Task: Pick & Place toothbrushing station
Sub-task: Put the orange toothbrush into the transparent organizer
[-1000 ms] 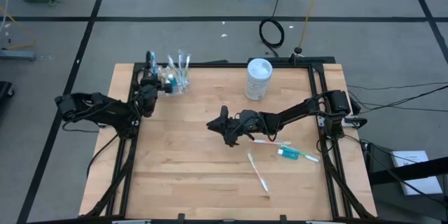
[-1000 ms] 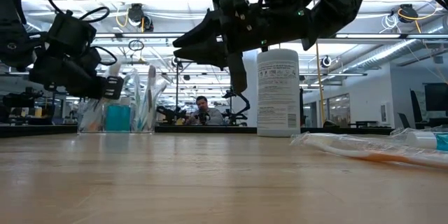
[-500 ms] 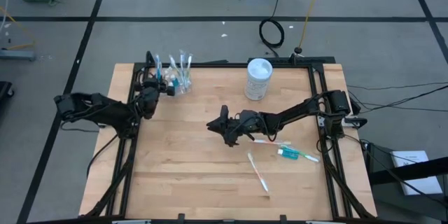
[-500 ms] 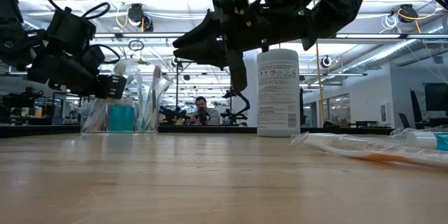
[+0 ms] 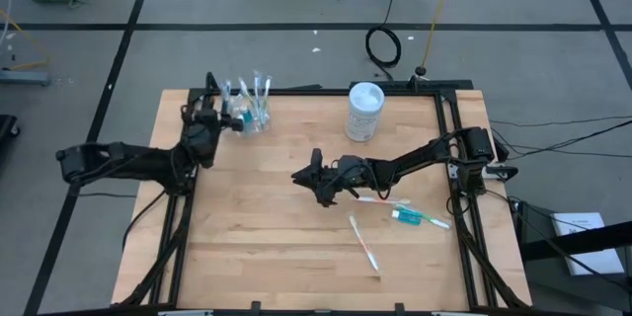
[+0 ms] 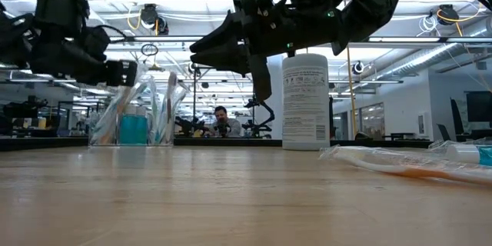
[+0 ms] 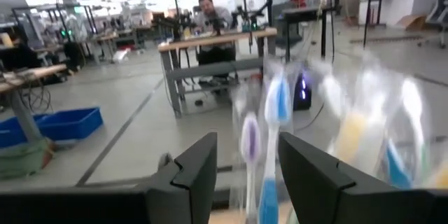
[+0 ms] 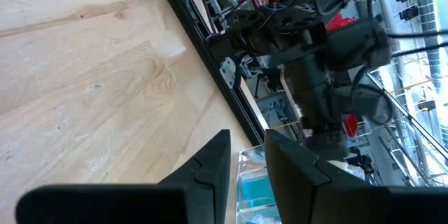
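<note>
From overhead, the clear plastic cup [image 5: 249, 116] stands at the far left corner of the wooden table [image 5: 267, 227], bristling with toothbrushes [image 5: 259, 90], and the left gripper [image 5: 225, 118] sits just beside it. The left wrist view gives what the top view can't: the two dark fingers [image 7: 197, 175] parted, nothing between them, with blurred purple and blue brush heads [image 7: 276, 103] straight ahead. Down at table level, a blue toothpaste tube [image 6: 132, 129] shows inside the cup among the leaning brushes, and a person [image 6: 221, 121] sits far back in the room. The white cylindrical container [image 5: 364, 111] stands upright at the far edge, well apart from the cup. Right gripper [image 5: 314, 176] hangs over mid-table; its own camera shows the fingers [image 8: 210, 164] narrowly apart, gripping nothing. The high view lays out the loose pieces: a toothbrush [image 5: 363, 244], another brush [image 5: 383, 199] and a toothpaste tube [image 5: 409, 216] lying on the right side.
</note>
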You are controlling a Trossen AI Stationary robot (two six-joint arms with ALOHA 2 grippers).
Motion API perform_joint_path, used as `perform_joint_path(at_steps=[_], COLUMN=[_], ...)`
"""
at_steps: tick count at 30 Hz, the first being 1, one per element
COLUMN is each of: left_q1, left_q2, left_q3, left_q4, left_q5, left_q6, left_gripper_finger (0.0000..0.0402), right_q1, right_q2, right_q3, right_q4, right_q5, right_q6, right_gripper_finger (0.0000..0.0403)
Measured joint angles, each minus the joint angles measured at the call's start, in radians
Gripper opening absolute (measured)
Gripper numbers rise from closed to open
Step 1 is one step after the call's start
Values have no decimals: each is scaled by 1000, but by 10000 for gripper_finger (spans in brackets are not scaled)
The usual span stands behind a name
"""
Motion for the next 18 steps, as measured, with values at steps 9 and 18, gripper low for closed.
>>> perform_joint_path(at_steps=[9, 18], left_q1=[6, -28], left_q2=[-105, -103], left_q3=[145, 401], left_q4=[-111, -610], left_q5=[156, 289], left_q6=[129, -78], left_gripper_finger=[159, 159], right_q1=[0, 3], right_q2=[0, 0], right_q3=[0, 0], right_q4=[-51, -61], right_q5=[0, 6], right_q6=[2, 282], right_gripper_finger=[79, 79])
